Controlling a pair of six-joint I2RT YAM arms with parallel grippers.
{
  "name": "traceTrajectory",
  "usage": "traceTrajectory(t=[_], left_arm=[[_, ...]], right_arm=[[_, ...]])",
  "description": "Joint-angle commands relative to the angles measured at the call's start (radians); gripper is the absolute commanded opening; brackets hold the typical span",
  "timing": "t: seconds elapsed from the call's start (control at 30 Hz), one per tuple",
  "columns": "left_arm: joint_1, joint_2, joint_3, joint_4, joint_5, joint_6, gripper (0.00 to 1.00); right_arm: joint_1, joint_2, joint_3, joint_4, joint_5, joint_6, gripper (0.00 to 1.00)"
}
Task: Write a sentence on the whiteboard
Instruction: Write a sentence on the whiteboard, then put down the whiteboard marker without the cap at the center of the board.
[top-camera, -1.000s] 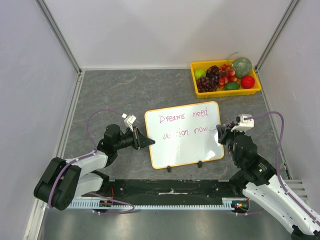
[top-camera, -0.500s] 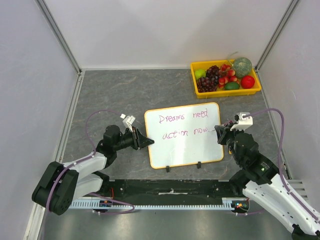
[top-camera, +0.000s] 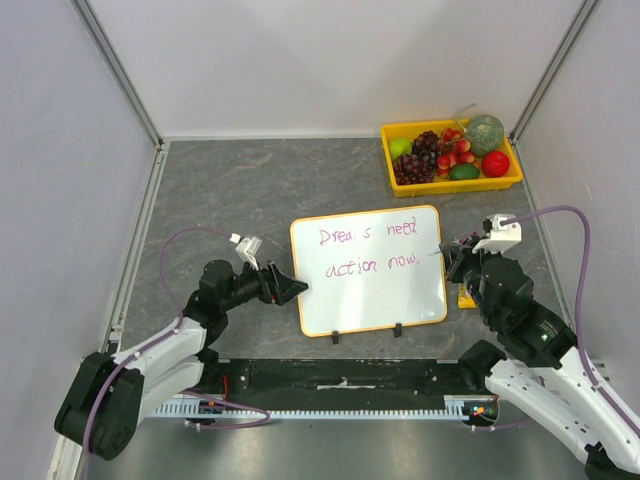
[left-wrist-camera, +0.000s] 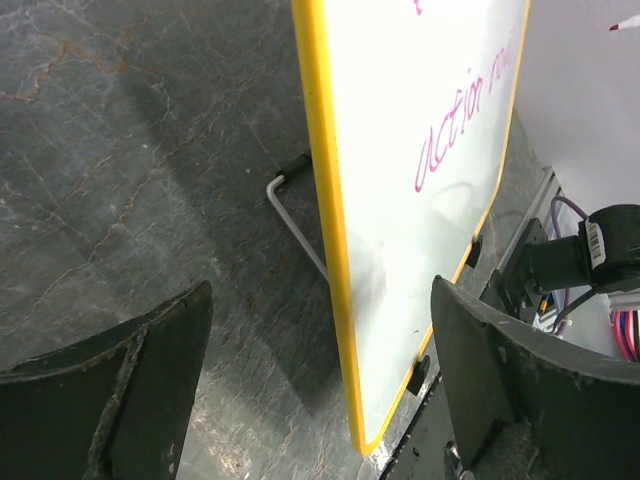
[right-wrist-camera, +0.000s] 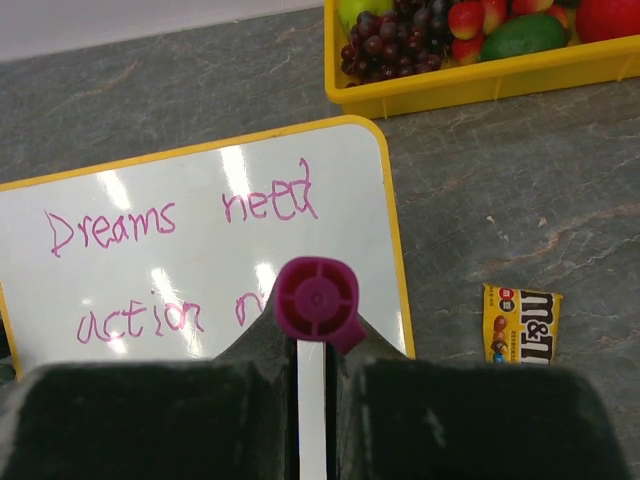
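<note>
Right gripper (top-camera: 452, 258) clamps marker (right-wrist-camera: 317, 300), tip near right edge of whiteboard (top-camera: 370, 300). Whiteboard sits centre of counter (top-camera: 230, 190), at 9 o'clock from that gripper, long axis 9-to-3. Left gripper (top-camera: 290, 289) gapes wide at its left edge, holding nothing. Right arm looks nearer the last word.

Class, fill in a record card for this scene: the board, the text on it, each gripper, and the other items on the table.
Board: whiteboard, orange frame, tilted on a wire stand
Text: "Dreams need action now." in pink
Left gripper: open, one finger on each side of the board's left edge, not gripping
Right gripper: shut on a marker, by the board's right side
Other items: yellow tray of fruit, far right; candy packet right of the board
</note>
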Motion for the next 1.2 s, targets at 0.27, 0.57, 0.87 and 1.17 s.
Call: traceTrajectory(t=[0.27, 0.57, 0.87, 1.17], left_arm=[[0.002, -0.083, -0.021, -0.005, -0.061, 0.034, 0.95], [0.002, -0.081, -0.02, -0.008, -0.062, 0.032, 0.96], [0.002, -0.076, -0.012, -0.027, -0.079, 0.037, 0.97], [0.005, -0.072, -0.011, -0.027, -0.087, 0.039, 0.97]], right_arm=[[-0.001, 0.113, 0.131, -0.053, 0.285, -0.055, 0.0], [-0.111, 0.309, 0.165, -0.047, 0.254, -0.096, 0.0], [-0.409, 0.502, 0.123, -0.005, -0.182, -0.147, 0.0], [-0.483, 0.743, 0.125, -0.037, -0.302, -0.133, 0.0]])
